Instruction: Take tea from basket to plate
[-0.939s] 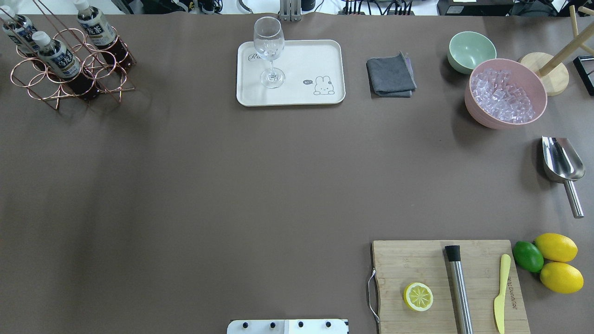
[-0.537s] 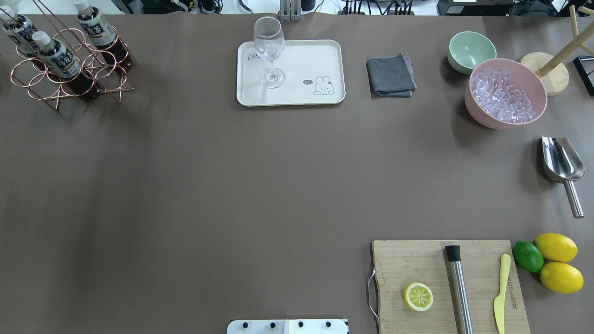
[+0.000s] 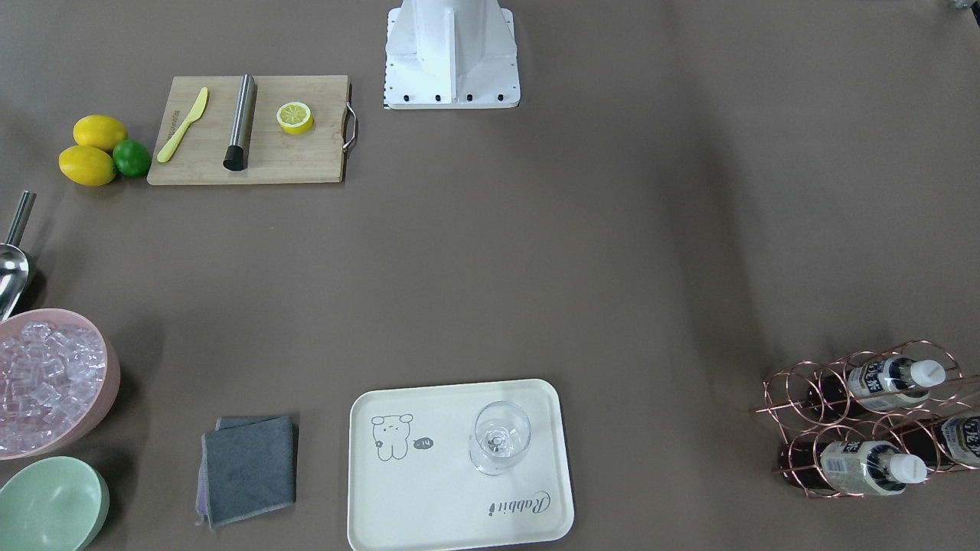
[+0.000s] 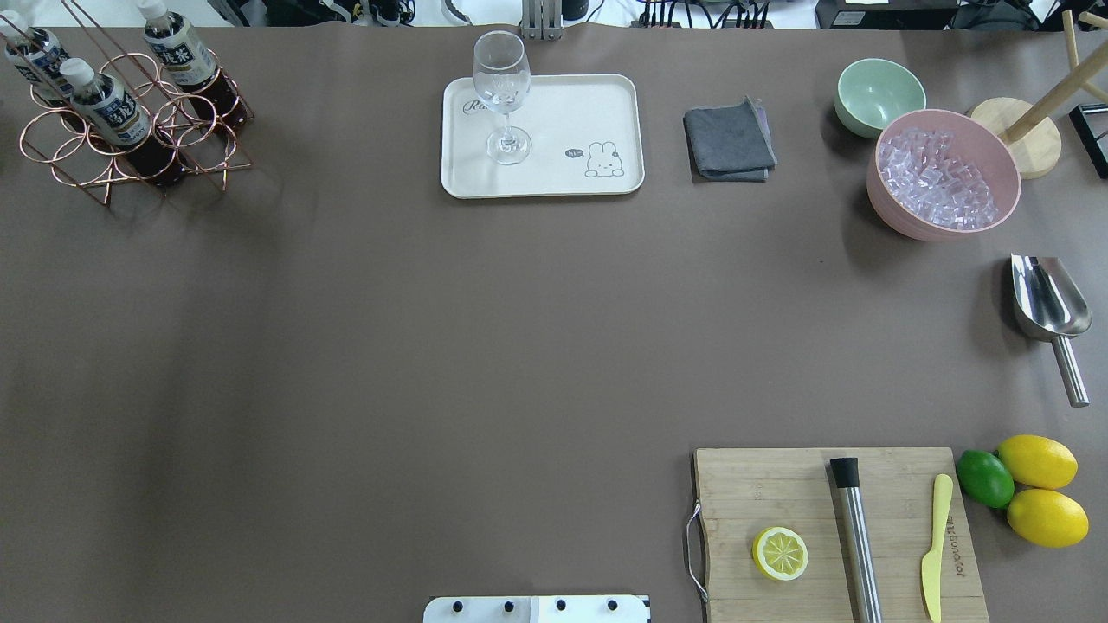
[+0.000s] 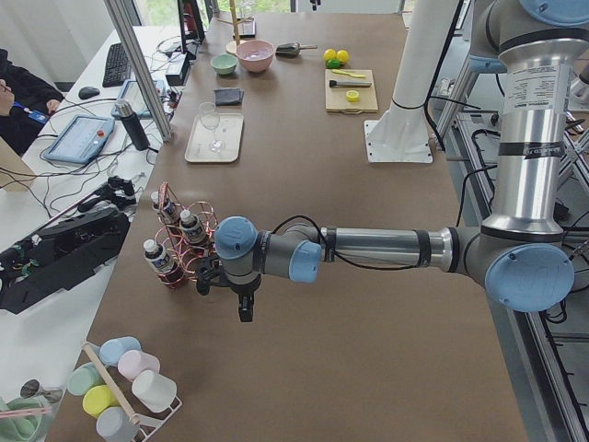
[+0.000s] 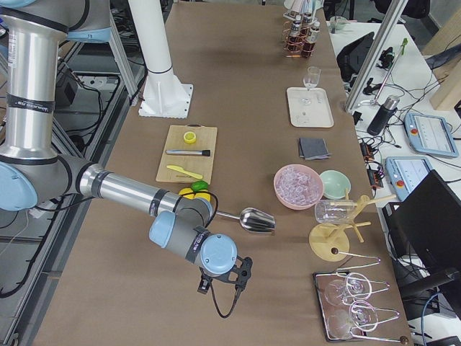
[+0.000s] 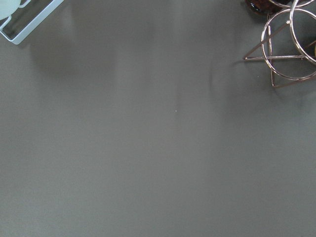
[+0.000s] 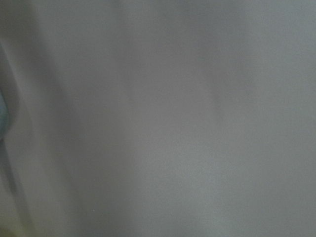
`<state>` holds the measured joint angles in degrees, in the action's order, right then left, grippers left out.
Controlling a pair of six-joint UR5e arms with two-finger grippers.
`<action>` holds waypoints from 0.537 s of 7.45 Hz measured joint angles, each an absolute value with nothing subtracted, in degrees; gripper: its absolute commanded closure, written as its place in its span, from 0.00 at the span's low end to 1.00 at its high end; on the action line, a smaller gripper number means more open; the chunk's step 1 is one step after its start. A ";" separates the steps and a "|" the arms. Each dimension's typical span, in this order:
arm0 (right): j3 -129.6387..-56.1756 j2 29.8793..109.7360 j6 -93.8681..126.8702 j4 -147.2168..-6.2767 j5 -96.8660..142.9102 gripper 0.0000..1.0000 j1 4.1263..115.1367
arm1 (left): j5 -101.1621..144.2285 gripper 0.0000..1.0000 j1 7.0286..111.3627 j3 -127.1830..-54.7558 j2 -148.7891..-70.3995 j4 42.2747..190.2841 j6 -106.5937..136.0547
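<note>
tea in basket | plate holds wine glass | left gripper, right gripper: cannot tell aperture

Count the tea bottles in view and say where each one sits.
3 tea bottles, all in the basket. In the overhead view, one is at the left rear, one at the right rear and one in front. None appears hidden.

A brown-covered table stands beside a white desk holding a keyboard, tablet and cables.
</note>
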<state>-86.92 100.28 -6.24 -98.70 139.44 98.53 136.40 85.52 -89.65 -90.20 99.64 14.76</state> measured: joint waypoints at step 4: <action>-86.58 100.28 -6.33 -98.70 139.48 0.00 98.61 | 136.41 0.02 85.52 -89.70 -90.40 99.67 14.76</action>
<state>-86.58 100.28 -6.33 -98.70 139.48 98.61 136.41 85.52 -89.70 -90.40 99.67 14.76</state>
